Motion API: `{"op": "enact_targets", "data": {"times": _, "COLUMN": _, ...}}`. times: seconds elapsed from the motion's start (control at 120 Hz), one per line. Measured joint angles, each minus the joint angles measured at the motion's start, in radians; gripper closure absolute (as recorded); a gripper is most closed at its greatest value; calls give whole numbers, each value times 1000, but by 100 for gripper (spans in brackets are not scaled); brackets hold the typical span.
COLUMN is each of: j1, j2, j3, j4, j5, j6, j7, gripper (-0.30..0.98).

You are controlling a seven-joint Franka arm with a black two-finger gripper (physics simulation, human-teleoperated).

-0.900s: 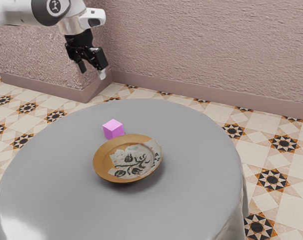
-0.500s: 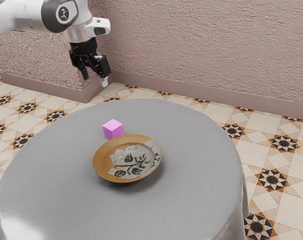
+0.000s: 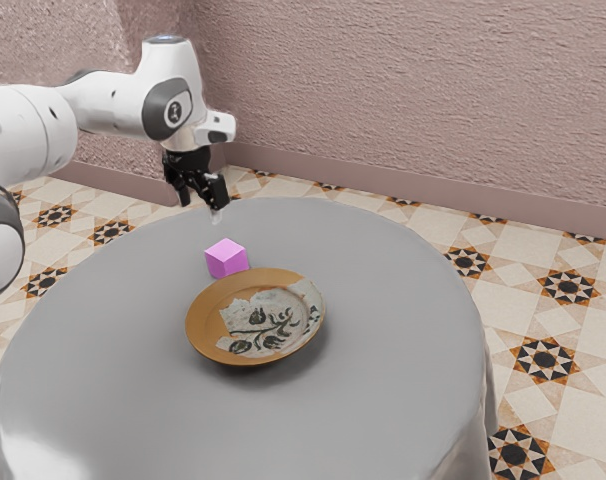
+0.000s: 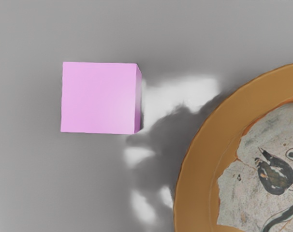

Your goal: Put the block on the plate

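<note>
My black gripper (image 3: pixel 201 205) hangs above the far edge of the table, a little higher than the pink block and slightly toward the exterior view's left of it. Its two fingers stand apart with nothing between them. The pink block (image 3: pixel 226 258) rests on the grey table just behind the plate (image 3: pixel 215 300), whose orange-brown rim surrounds a pale patterned centre. In the wrist view the block (image 4: pixel 99 98) lies flat under my hand, with a strip of table between it and the plate (image 4: pixel 197 179).
The round grey table (image 3: pixel 383 390) extends around both things. A textured pinkish wall (image 3: pixel 423 90) rises behind it, above the patterned tile floor (image 3: pixel 553 410).
The arm has come down and toward the exterior view's right, bringing my gripper closer to the block. Block and plate have stayed where they were.
</note>
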Motion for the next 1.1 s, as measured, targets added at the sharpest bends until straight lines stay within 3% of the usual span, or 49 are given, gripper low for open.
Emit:
{"op": "enact_targets", "data": {"times": 0.2, "j1": 30, "j2": 134, "j3": -6, "j4": 109, "j5": -54, "j6": 61, "j7": 46, "gripper": 0}}
{"op": "enact_targets", "data": {"times": 0.608, "j1": 74, "j2": 286, "j3": -8, "j4": 184, "j5": -142, "j6": 127, "j7": 104, "gripper": 0}}
{"op": "enact_targets", "data": {"times": 1.1, "j1": 76, "j2": 352, "j3": -8, "j4": 187, "j5": -157, "j6": 194, "j7": 153, "gripper": 0}}
